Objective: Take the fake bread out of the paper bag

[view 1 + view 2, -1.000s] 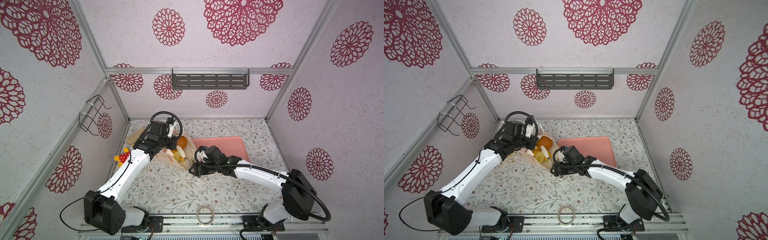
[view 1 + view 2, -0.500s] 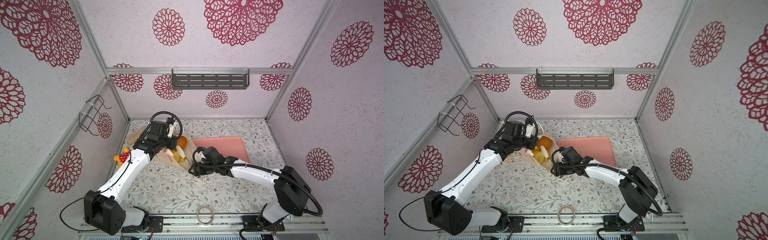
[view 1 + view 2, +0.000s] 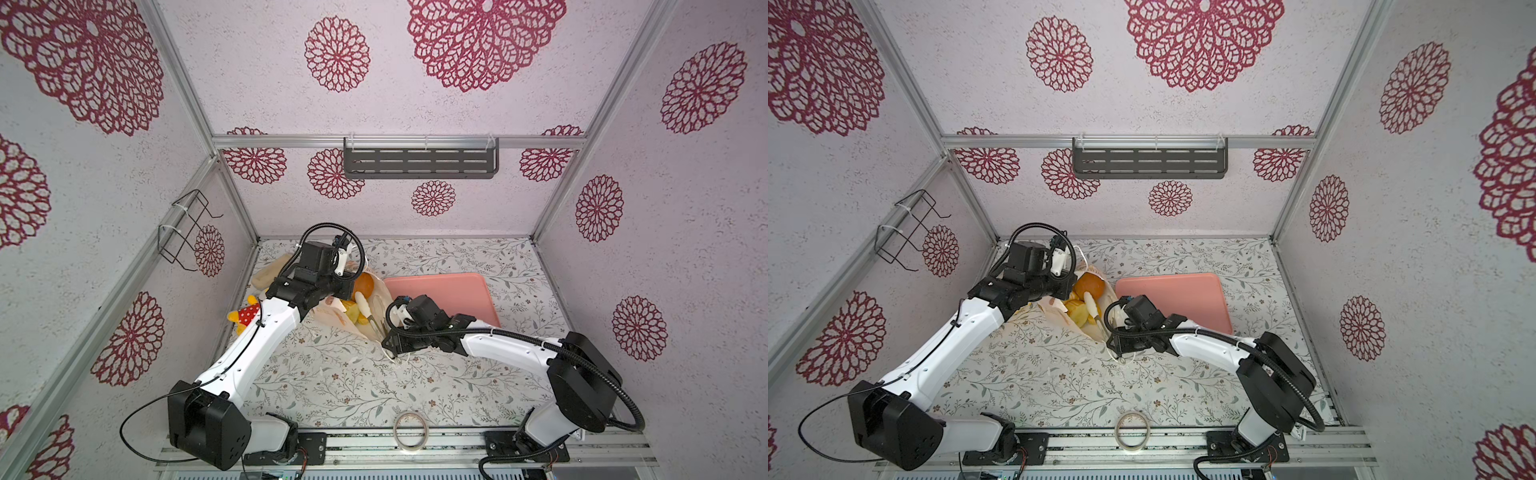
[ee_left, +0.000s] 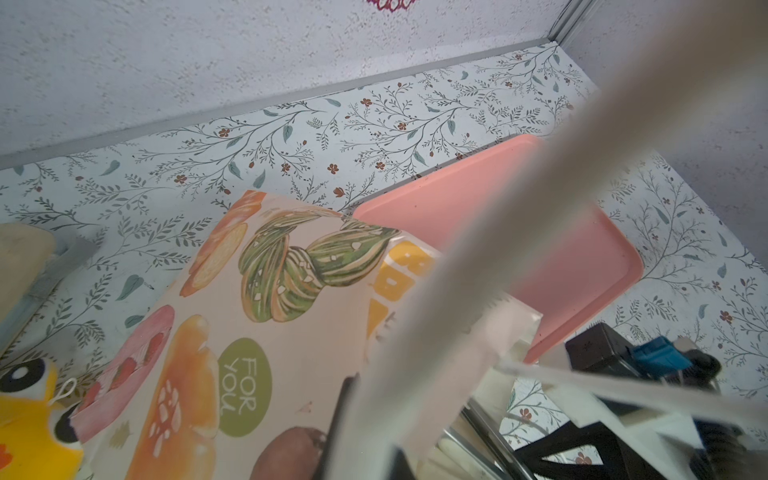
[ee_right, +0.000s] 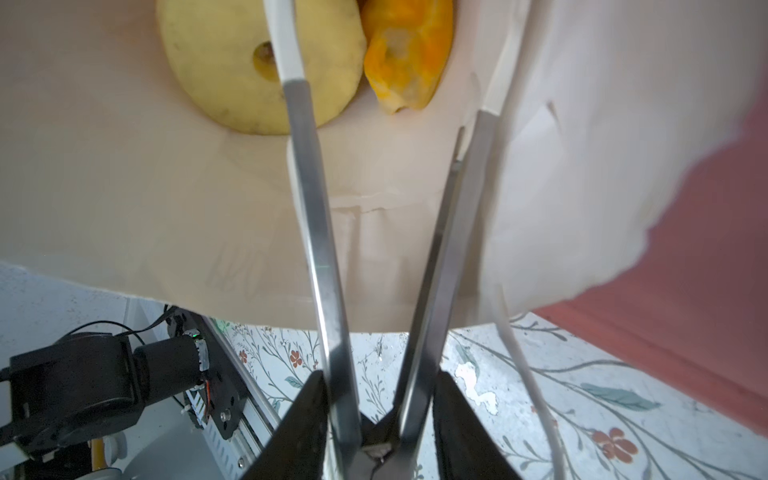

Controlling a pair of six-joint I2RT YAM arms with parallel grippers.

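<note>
The paper bag (image 3: 328, 311) (image 3: 1054, 309) lies on its side at the back left, mouth toward the middle. Its printed side (image 4: 257, 332) shows in the left wrist view. Fake bread shows in the mouth: an orange-brown bun (image 3: 365, 283) (image 3: 1090, 286) and yellow pieces (image 3: 353, 311) (image 3: 1077, 309). My left gripper (image 3: 343, 293) (image 4: 365, 432) is shut on the bag's rim. My right gripper (image 3: 390, 343) (image 5: 378, 378) is closing on metal tongs (image 5: 316, 208). The tongs' white tips reach inside the bag, one lying across a yellow ring bread (image 5: 232, 62), beside an orange bread (image 5: 409, 50).
A flat pink tray (image 3: 457, 291) (image 3: 1183, 291) lies right of the bag. A yellow plush toy (image 3: 245, 316) and a beige block (image 3: 270, 270) sit by the left wall. A tape roll (image 3: 410, 430) rests at the front edge. A white cord handle (image 3: 392, 357) trails under the right gripper.
My right gripper's jaws have narrowed on the tongs, bringing the tong arms closer together. The left arm and the bag have stayed where they were.
</note>
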